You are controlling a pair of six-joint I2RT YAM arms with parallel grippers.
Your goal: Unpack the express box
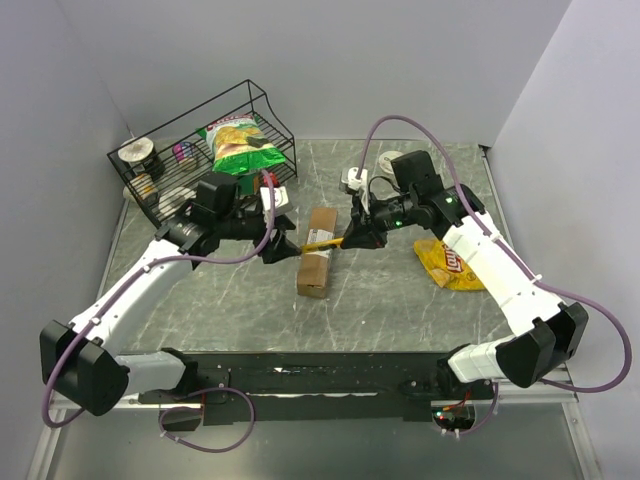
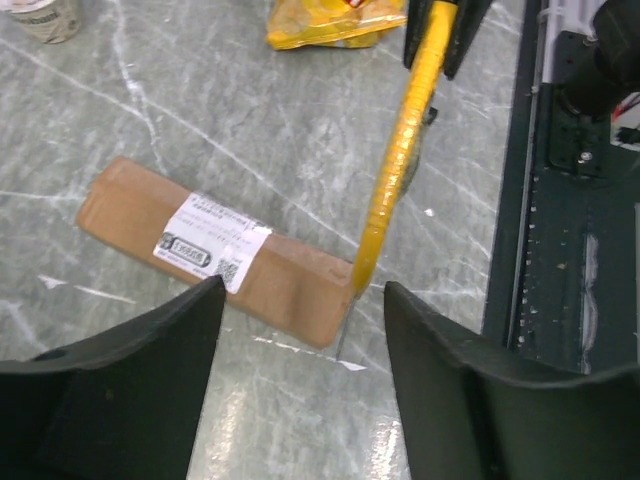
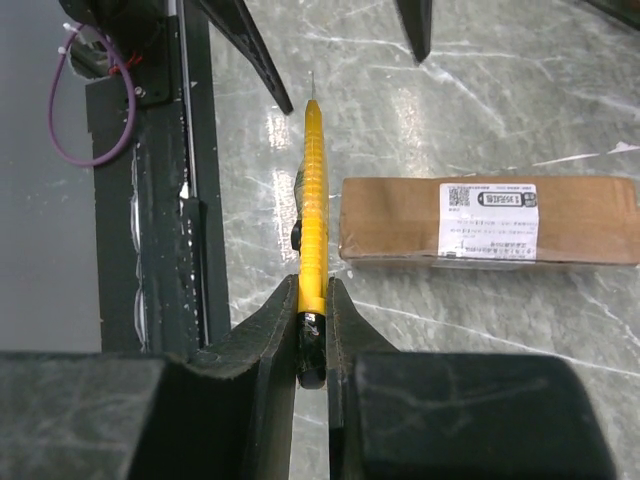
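The box (image 1: 315, 272) is plain brown, its label (image 2: 212, 243) white with black print. The knife (image 3: 315, 190) is yellow. The table (image 1: 400, 310) is grey with white veins. The right bag (image 1: 452, 268) is yellow and red.

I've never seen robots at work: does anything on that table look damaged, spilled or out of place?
Nothing looks spilled or damaged; the express box lies flat and closed. Only the yellow chip bag seems stray: it lies loose on the table beside the right arm, while the green bag sits in the wire basket.
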